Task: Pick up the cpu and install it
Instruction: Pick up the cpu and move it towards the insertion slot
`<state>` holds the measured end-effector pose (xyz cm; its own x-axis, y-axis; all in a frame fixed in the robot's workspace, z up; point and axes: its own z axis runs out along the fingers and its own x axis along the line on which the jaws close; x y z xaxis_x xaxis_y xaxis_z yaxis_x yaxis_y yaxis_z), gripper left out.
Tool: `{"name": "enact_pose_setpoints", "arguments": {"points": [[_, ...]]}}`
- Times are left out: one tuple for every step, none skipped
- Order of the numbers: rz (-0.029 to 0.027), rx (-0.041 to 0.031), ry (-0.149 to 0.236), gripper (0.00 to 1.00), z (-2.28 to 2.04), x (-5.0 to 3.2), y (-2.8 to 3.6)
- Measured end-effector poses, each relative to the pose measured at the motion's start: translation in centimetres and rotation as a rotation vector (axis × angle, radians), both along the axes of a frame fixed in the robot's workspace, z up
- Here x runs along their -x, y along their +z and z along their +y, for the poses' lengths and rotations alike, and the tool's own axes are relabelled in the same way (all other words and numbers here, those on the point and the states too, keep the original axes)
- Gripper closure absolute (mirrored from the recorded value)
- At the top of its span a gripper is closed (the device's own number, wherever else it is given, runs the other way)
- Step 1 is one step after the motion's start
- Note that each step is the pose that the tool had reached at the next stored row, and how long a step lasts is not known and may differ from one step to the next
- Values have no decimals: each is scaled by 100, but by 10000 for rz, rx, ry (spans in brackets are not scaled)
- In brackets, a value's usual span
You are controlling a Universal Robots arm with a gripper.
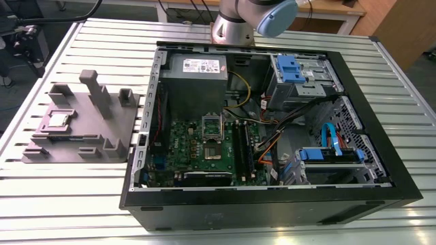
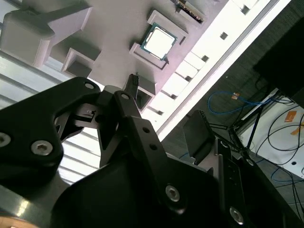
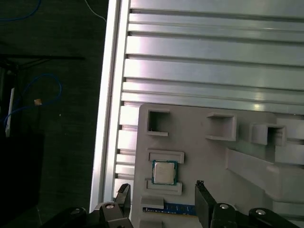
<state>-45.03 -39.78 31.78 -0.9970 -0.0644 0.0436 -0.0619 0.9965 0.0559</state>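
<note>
- Hovering over the grey plastic fixture [image 3: 190, 142], your gripper [image 3: 161, 186] stood with jaws spread wide, holding nothing.
- The cpu [image 3: 164, 172] lay flat in a fixture recess, just ahead, between the jaws, untouched.

The cpu [image 1: 56, 120] is a small, flat, square chip with a shiny silver metal top and a thin rim that looks greenish in both wrist views. It lies flat, silver side up, seated between two low raised bars on the grey plastic fixture [image 1: 119, 120], at the exterior view's left, well apart from the open computer case [image 1: 272, 206].
</note>
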Motion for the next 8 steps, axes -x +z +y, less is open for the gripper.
{"name": "enact_pose_setpoints", "arguments": {"points": [[0,1,0,35,0,0,0],[-2,-1,4,35,0,0,-1],[-1,0,6,35,0,0,-1],[-1,0,6,35,0,0,-2],[-2,0,6,35,0,0,-3],[-2,-1,7,35,0,0,-5],[-2,-1,6,35,0,0,-7],[-2,0,7,35,0,0,-23]]}}
